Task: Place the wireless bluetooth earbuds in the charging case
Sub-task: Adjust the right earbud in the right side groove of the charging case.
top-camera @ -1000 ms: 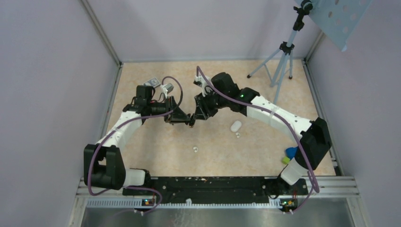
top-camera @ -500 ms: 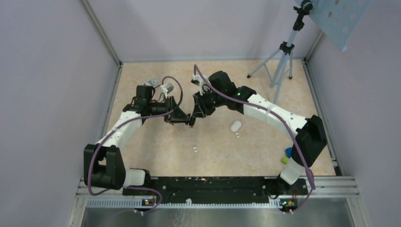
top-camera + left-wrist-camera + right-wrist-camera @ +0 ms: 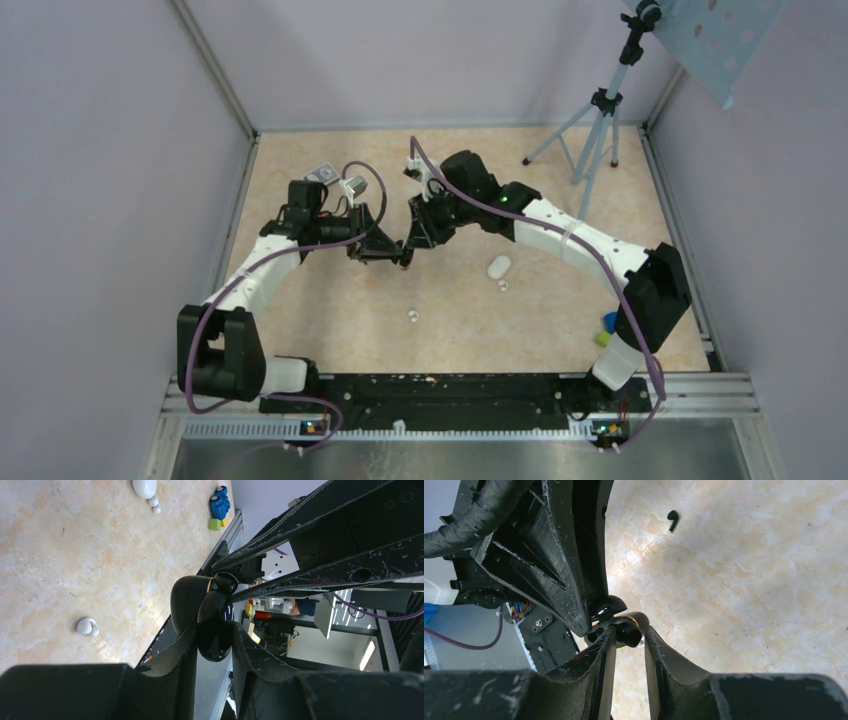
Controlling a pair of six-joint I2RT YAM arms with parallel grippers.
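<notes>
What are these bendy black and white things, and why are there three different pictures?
They are two robot arms bolted to a table. One picture looks down from above; the other two come from small cameras on each arm's wrist. The left pincer is squeezing a shiny black rounded thing. The right pincer has a finger on either side of it too, but I cannot tell if it is squeezing. On the table lie a white case, tiny white earbuds and a blue toy.
</notes>
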